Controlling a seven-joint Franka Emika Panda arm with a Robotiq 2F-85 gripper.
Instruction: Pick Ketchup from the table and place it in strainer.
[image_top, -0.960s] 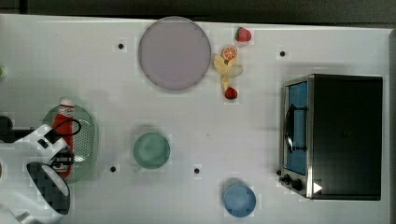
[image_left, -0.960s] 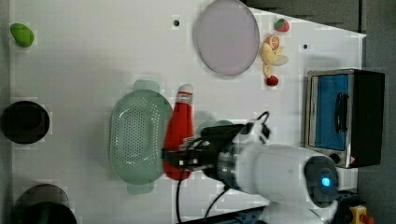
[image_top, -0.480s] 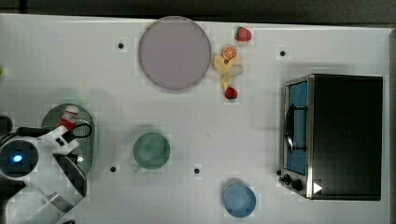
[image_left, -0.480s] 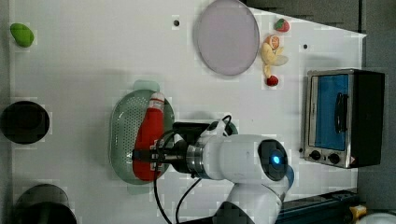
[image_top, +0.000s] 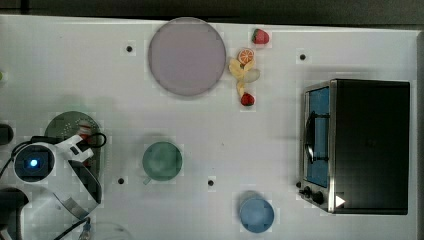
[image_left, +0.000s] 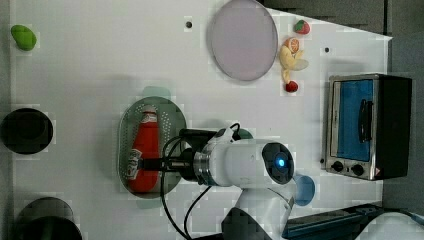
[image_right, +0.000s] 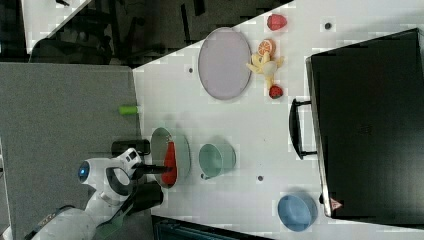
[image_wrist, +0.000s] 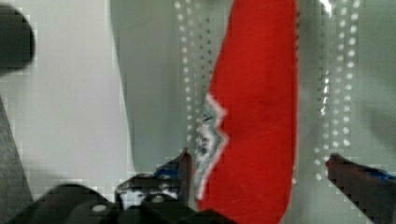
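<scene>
White table under me. Ketchup lay lengthwise in strainer, cap toward plate. My gripper hung over label end, fingers spread wide, clear of bottle. Best move: lift straight, no sideways drag on rim.
</scene>
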